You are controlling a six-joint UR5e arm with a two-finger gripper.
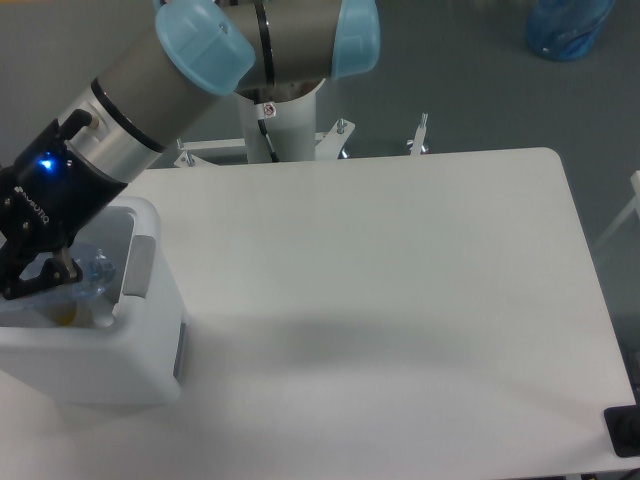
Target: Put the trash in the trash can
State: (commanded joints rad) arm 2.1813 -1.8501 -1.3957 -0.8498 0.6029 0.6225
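Observation:
The trash can [105, 350] is a boxy white bin at the table's left edge, cut off by the frame. A clear, bluish, wrinkly piece of trash [96, 268] is held in my gripper at the bin. My gripper [22, 285] hangs over the bin's opening at the far left. Only one black finger [45, 274] shows, and the other is beyond the frame edge. The clear piece sticks out to the right of that finger, held between the jaws.
Something small and yellow [62, 314] lies in the bin's bottom. The arm's white base post [285, 125] stands behind the table's back edge. A blue bag [568, 25] sits on the floor at top right, and a black object [625, 432] is at the lower right corner.

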